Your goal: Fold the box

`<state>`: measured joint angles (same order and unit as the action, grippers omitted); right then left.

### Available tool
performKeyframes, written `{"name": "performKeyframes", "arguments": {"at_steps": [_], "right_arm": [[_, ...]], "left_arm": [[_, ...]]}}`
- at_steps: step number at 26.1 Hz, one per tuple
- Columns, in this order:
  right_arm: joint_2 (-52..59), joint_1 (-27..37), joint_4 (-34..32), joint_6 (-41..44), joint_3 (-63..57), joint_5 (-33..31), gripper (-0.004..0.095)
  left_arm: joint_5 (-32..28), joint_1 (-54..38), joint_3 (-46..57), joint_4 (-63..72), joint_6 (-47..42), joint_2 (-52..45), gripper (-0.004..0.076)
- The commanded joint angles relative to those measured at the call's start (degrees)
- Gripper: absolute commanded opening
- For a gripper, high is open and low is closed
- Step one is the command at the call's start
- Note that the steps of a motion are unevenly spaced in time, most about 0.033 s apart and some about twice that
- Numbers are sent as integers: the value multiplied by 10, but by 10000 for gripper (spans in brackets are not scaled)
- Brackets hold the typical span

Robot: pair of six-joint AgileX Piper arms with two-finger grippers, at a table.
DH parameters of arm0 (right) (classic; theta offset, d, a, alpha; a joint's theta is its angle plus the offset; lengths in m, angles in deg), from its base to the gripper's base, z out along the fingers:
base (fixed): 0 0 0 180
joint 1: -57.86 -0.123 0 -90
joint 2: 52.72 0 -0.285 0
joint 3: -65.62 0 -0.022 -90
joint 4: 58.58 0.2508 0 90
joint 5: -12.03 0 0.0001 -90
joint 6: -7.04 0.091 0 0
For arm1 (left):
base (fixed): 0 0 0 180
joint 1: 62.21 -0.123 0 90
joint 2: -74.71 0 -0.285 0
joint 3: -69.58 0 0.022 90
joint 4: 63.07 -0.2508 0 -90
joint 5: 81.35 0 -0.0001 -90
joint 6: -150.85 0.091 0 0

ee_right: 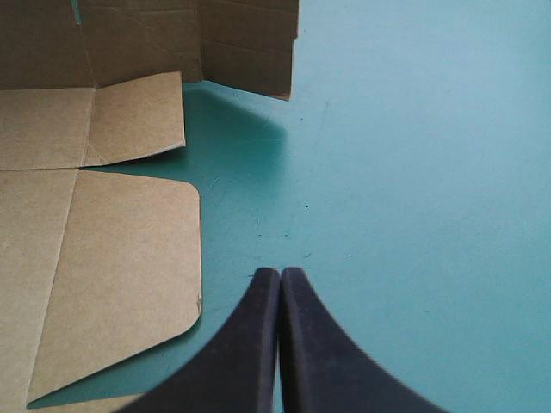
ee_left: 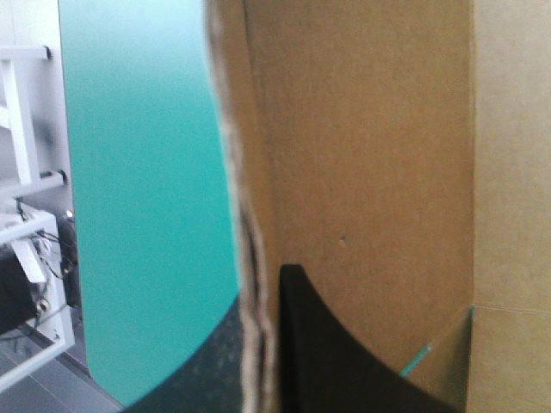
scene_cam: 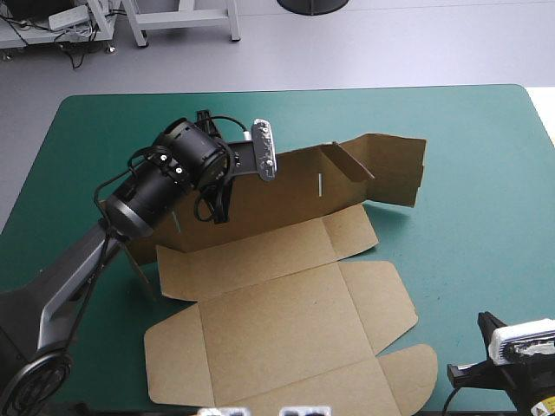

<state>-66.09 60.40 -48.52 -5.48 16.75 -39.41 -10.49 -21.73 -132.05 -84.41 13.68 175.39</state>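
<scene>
Quick heads up on what's in the way around the box (scene_cam: 286, 329): your left arm (scene_cam: 165, 186) comes in over the left side of the counter (scene_cam: 468, 260) and sits right in front of the left end of the raised wall (scene_cam: 295, 186). So from the high view you can't see that stretch of board or the grip itself. The left wrist view sorts it out: the wall's edge (ee_left: 250, 258) runs between the two black fingers (ee_left: 323, 353), one on the inner face and the other a dark shape on the outer side. That means the left jaws are clamped on the box. Your right arm (scene_cam: 516, 355) is at the near right corner, well apart from the wall. Its fingers (ee_right: 250, 353) meet in one point, so the right jaws are closed on nothing, over bare teal-green cover just beside the rounded flap (ee_right: 120, 284).

The box lies around the middle and near part of the counter. Its big base panels are flat on the cover, reaching toward the near edge. The long far wall stands up, and its long axis runs left to right across the counter, angling a bit toward the far right corner. At the wall's right end a panel (scene_cam: 395, 169) stands too, with a small tab (scene_cam: 351, 165) turned inward there. The square flap (scene_cam: 351, 232) just below it lies flat
</scene>
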Motion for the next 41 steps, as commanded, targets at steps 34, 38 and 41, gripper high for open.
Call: {"name": "performKeyframes", "arguments": {"at_steps": [34, 38, 41], "right_arm": [[-554, 1, 124, 4, 478, 159, -13], [-664, 1, 166, -6, 606, 92, -13], [-783, 9, 190, -3, 741, -7, -13]], "left_arm": [[-232, 74, 79, -125, -101, 2, -10], [-239, 86, 79, -126, -101, 2, -10], [-248, 95, 79, -127, -110, 2, -10]]}}
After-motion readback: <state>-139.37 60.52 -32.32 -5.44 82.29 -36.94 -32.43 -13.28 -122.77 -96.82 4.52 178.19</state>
